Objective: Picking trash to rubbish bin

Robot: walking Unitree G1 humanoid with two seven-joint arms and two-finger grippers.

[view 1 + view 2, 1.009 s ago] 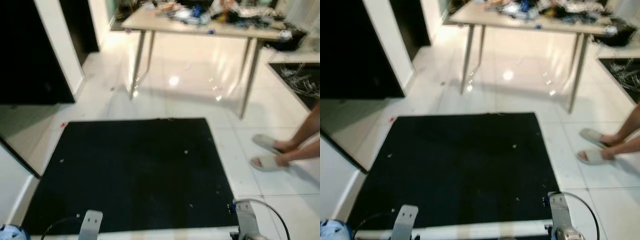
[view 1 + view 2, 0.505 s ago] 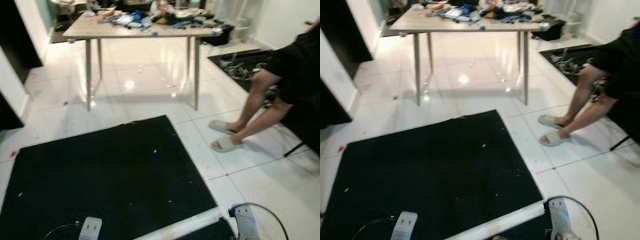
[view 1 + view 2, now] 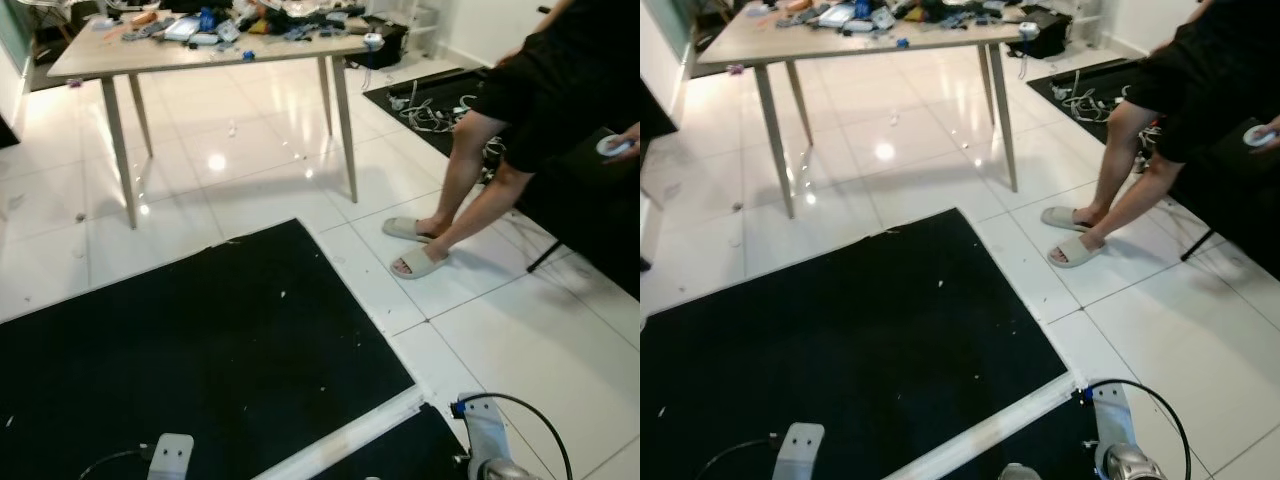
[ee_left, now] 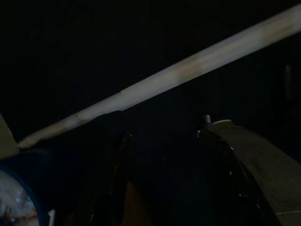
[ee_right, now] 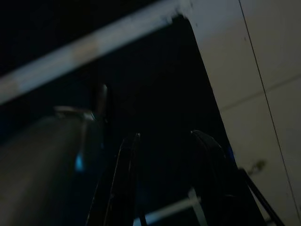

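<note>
Hanging idle: left end effector [image 4: 164,188], right end effector [image 5: 164,179], fingers apart; no writing legible.

A large black floor mat [image 3: 180,340] lies before a cluttered wooden table [image 3: 120,55]; a person [image 3: 520,110] stands right (beside the mat).

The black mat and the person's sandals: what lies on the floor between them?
In the left eye view, between the black mat and the sandals lies bare glossy white tile floor with grout lines.
</note>
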